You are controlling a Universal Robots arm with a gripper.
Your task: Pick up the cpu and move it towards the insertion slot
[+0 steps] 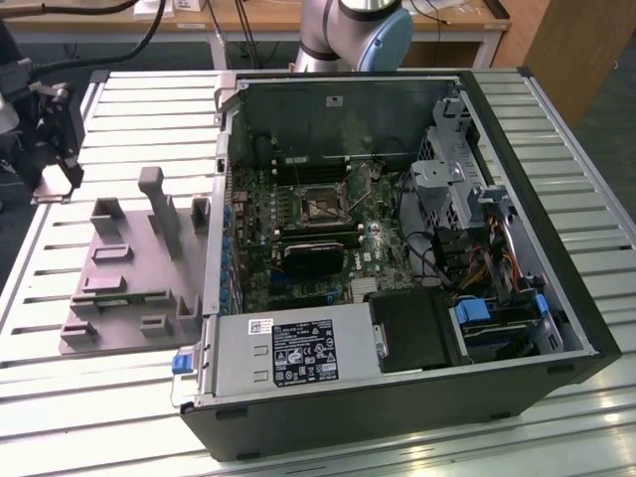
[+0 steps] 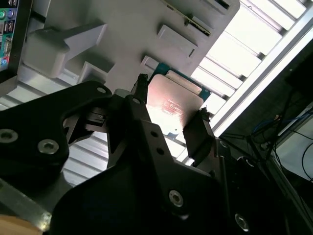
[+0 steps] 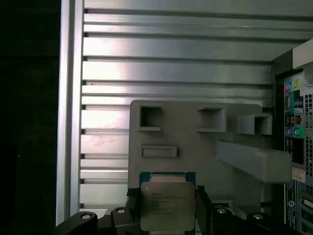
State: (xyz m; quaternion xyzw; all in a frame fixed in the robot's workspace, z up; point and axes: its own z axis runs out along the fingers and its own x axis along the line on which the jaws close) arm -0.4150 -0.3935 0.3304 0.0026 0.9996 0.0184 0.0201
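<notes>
The cpu (image 3: 167, 208) is a flat square chip with a silvery top on a green-edged board. It sits between my gripper's (image 3: 167, 194) two black fingers (image 3: 133, 200), which press on opposite edges. In the second wrist view the cpu (image 2: 173, 105) catches a bright reflection inside the gripper (image 2: 173, 98). In the exterior view the gripper (image 1: 58, 179) hangs at the far left, beyond the grey fixture plate (image 1: 139, 288). The insertion slot (image 1: 321, 202), a square socket with a silvery frame, lies on the motherboard inside the open computer case, well to the exterior view's right of the gripper.
The grey fixture plate (image 3: 195, 147) carries raised blocks and square pockets. The open computer case (image 1: 556, 248) holds a power supply (image 1: 288, 353), drive cages and cables. Everything stands on a slatted metal table (image 1: 129, 109). The arm's base (image 1: 358, 30) is at the back.
</notes>
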